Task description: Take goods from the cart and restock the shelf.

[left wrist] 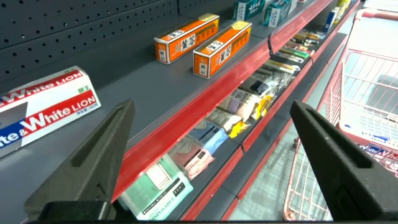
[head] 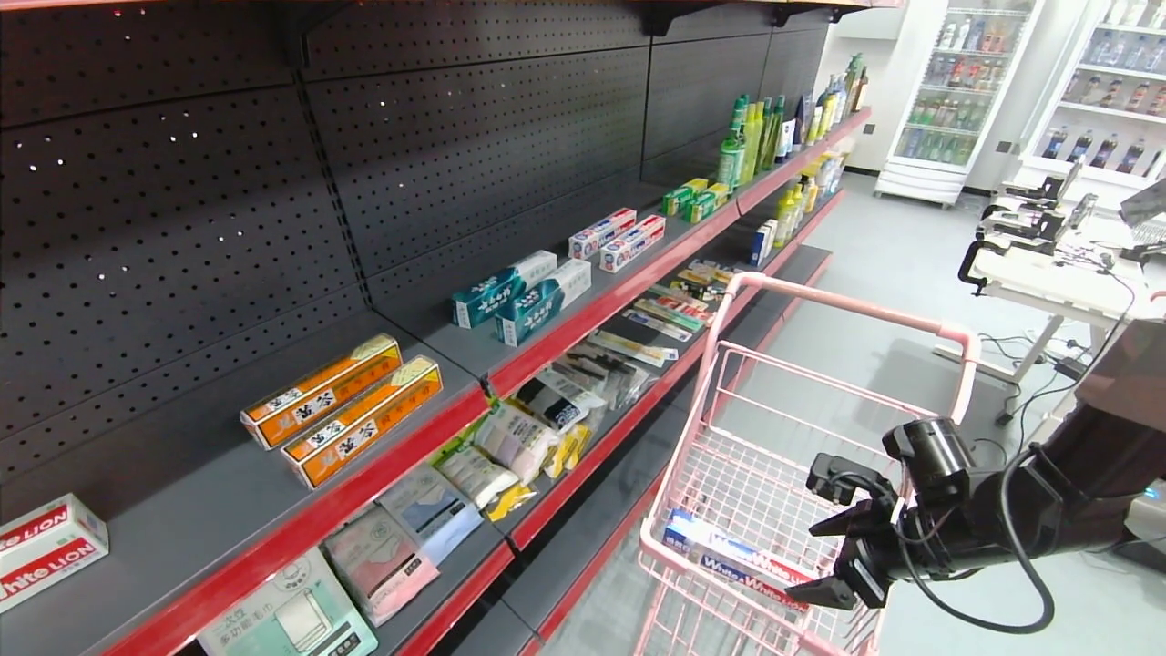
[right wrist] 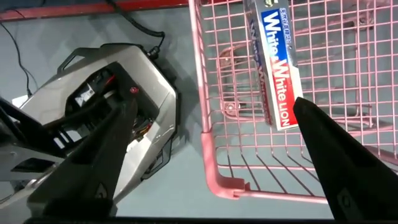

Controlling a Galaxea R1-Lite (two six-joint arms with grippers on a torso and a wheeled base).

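Hovering over the near edge of the pink cart (head: 847, 310), the right end effector (head: 811, 563) hangs with its fingers spread wide and nothing between them. Right beneath it is the prize: a long blue-and-white toothpaste box (head: 738, 558), flat on the wire floor of the basket, running along the near rim toward the corner on the shelf side. From the right wrist view the box (right wrist: 277, 68) lies just inside the cart's side rail (right wrist: 202, 93), lengthwise. It looks like a thin cardboard carton, so I'd judge it light and fairly stiff along its length, but easy to dent under a hard squeeze, and its glossy faces could be slippery. The sensible hold is across the narrow width, near mid-length, so it doesn't tip at either end. The fingers will have to come down beside the long sides without catching the mesh below. Over at the shelf (head: 228, 510), the left end effector (left wrist: 208, 165) is also released and empty, just off the red front edge of the board. A matching white box (head: 46, 547) sits near that board's front, with bare board between it and the orange boxes (head: 319, 390).
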